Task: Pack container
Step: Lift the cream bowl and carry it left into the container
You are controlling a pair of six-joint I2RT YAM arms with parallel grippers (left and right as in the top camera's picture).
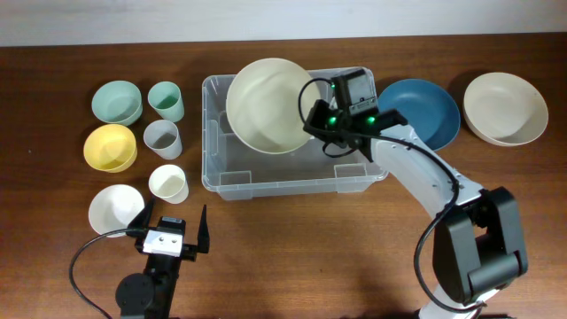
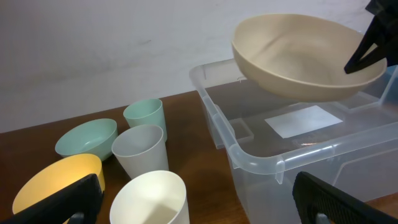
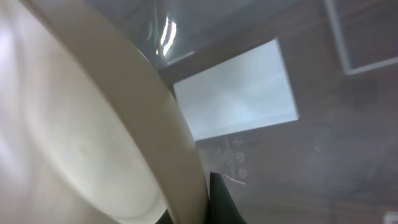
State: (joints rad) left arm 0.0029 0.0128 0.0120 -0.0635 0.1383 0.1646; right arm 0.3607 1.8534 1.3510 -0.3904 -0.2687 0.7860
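Note:
The clear container [image 1: 266, 182] stands mid-table, its white label [image 2: 303, 120] on the base. My right gripper [image 1: 319, 120] is shut on the rim of a large cream bowl [image 1: 268, 105] and holds it above the container's left half. The bowl also shows in the left wrist view [image 2: 298, 56] and in the right wrist view [image 3: 93, 137], where one finger [image 3: 217, 202] presses its rim. My left gripper [image 1: 171, 232] is open and empty near the front edge, left of the container.
Left of the container stand a teal bowl [image 1: 117, 101], a yellow bowl [image 1: 110, 146], a white bowl [image 1: 116, 210], a teal cup [image 1: 166, 100], a grey cup [image 1: 162, 138] and a white cup [image 1: 167, 183]. Right of it lie a blue bowl [image 1: 425, 111] and a cream bowl [image 1: 505, 107].

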